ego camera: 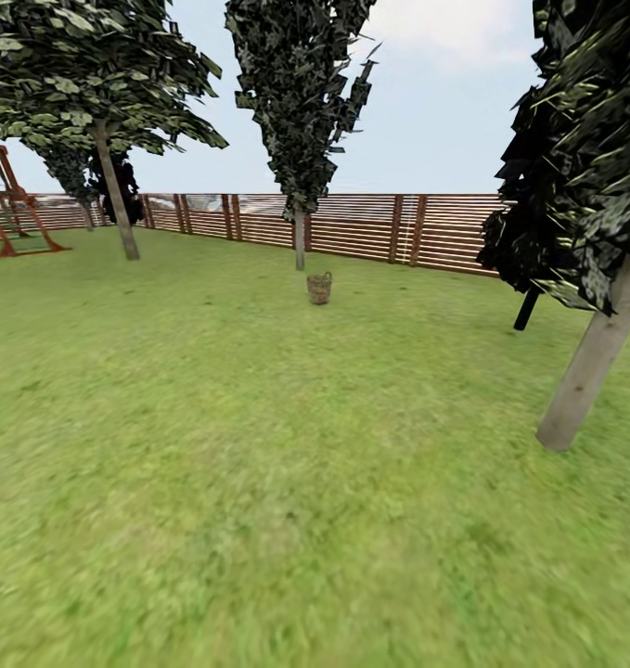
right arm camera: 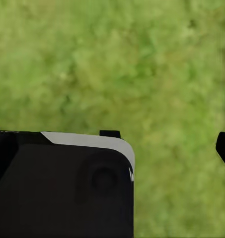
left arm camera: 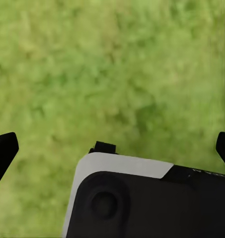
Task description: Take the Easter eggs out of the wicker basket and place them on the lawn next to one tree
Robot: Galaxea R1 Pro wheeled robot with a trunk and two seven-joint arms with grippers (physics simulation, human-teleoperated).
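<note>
Head view: wicker basket [ego camera: 319, 288] sits upright on the lawn [ego camera: 259, 482], far off, mid-frame, just in front of a slim-trunked tree [ego camera: 300, 237] w/ dark foliage. Basket contents too small to make out; no eggs discernible. Thick grey-brown trunk [ego camera: 593, 357] leans at near right, well apart from the basket. Another pale-trunked tree [ego camera: 116, 190] stands at far left, w/ a wooden playset [ego camera: 13, 209] beyond it at the edge. Brown slat fence [ego camera: 398, 227] runs behind everything.

Left wrist view: left gripper [left arm camera: 114, 148] hangs over bare grass [left arm camera: 117, 74]; black fingertips [left arm camera: 4, 151] sit at opposite frame edges, spread wide, nothing btwn them. Robot's dark base w/ white trim [left arm camera: 152, 203] below.

Right wrist view: right gripper over grass [right arm camera: 122, 64] too; one fingertip [right arm camera: 224, 148] shows at the edge, the other hidden vs the dark body [right arm camera: 62, 188], so can't tell the spread. Basket nowhere near either set of fingers.
</note>
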